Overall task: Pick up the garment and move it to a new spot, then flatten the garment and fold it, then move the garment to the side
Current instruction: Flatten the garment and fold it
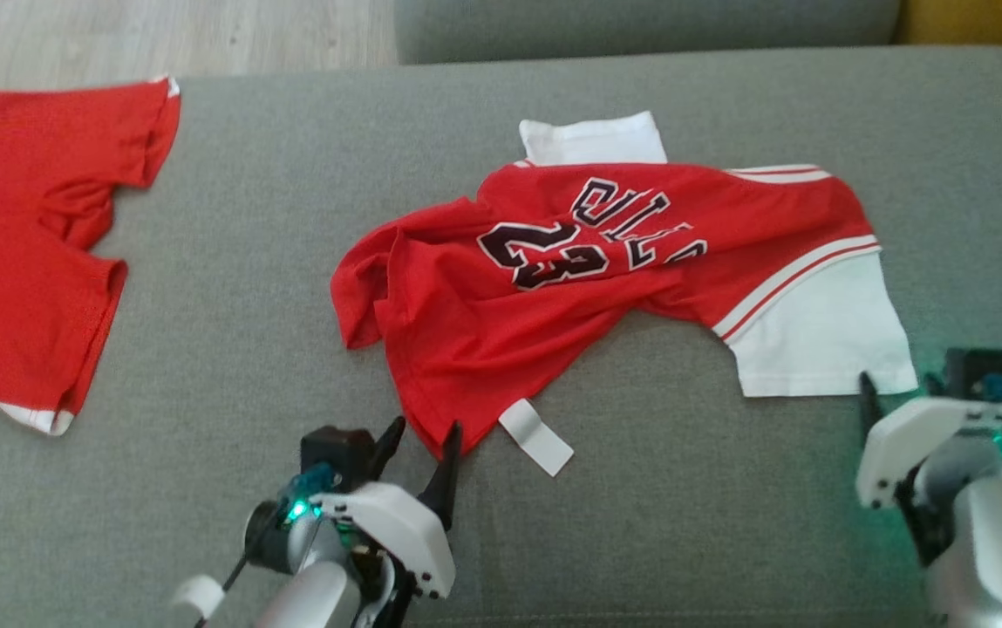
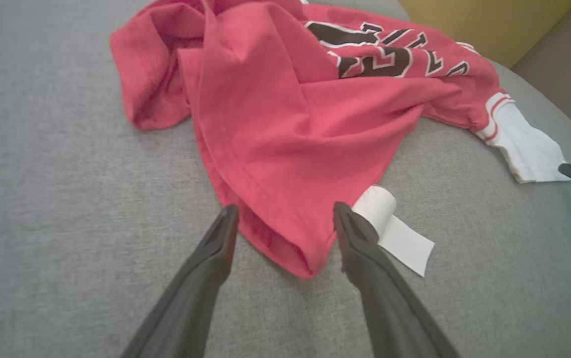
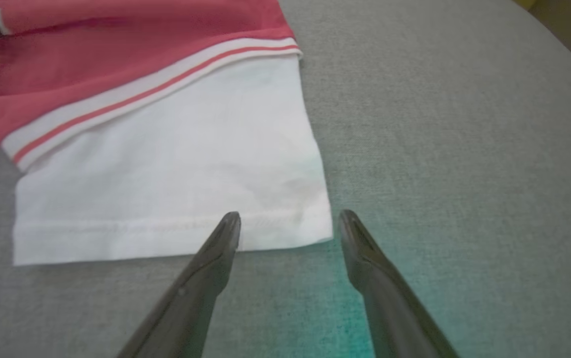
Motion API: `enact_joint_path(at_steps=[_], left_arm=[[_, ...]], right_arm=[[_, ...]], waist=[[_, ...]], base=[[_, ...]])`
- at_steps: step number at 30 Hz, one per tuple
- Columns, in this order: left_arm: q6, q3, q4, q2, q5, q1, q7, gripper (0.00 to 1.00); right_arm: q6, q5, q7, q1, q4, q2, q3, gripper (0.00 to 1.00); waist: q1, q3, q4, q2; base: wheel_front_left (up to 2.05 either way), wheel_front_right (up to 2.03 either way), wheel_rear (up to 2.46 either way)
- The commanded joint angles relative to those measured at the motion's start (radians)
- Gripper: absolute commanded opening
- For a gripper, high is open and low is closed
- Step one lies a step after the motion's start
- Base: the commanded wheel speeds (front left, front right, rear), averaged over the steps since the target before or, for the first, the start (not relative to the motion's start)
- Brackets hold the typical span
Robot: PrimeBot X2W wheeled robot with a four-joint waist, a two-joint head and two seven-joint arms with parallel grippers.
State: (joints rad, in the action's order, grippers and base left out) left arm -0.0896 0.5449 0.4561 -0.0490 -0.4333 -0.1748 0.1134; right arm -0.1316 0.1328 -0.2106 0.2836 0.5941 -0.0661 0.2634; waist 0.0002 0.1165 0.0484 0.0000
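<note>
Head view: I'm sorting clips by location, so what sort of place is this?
Likely a home living room: the red jersey lies on a grey fabric sofa seat, the sofa's backrest rises behind it, and pale wood-look floor shows beyond.

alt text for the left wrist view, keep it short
The open left hand straddles the near corner of a crumpled red jersey on a grey fabric surface. A white label sticks out from under the corner, and a white sleeve lies at far right.
</note>
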Motion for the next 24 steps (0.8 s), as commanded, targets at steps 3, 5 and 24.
enact_joint_path(at_steps=[3, 5, 24], left_arm=[[-0.021, 0.007, -0.01, -0.001, -0.054, -0.066, -0.003, 1.0], [-0.026, 0.015, -0.002, -0.001, -0.068, -0.073, -0.004, 1.0], [-0.063, 0.109, 0.127, -0.001, -0.165, -0.141, 0.006, 1.0]], right_arm=[[0.001, 0.026, -0.012, 0.077, 0.004, -0.023, 0.009, 1.0], [0.001, 0.031, -0.017, 0.085, 0.013, -0.021, 0.015, 1.0], [0.001, 0.035, -0.016, 0.149, 0.118, -0.016, 0.011, 1.0]], waist=[[-0.0002, 0.018, 0.006, 0.0], [-0.0002, 0.021, 0.006, 0.0], [-0.0002, 0.052, -0.004, 0.0]], base=[[0.0, 0.0, 0.0], [0.0, 0.0, 0.0], [0.0, 0.0, 0.0]])
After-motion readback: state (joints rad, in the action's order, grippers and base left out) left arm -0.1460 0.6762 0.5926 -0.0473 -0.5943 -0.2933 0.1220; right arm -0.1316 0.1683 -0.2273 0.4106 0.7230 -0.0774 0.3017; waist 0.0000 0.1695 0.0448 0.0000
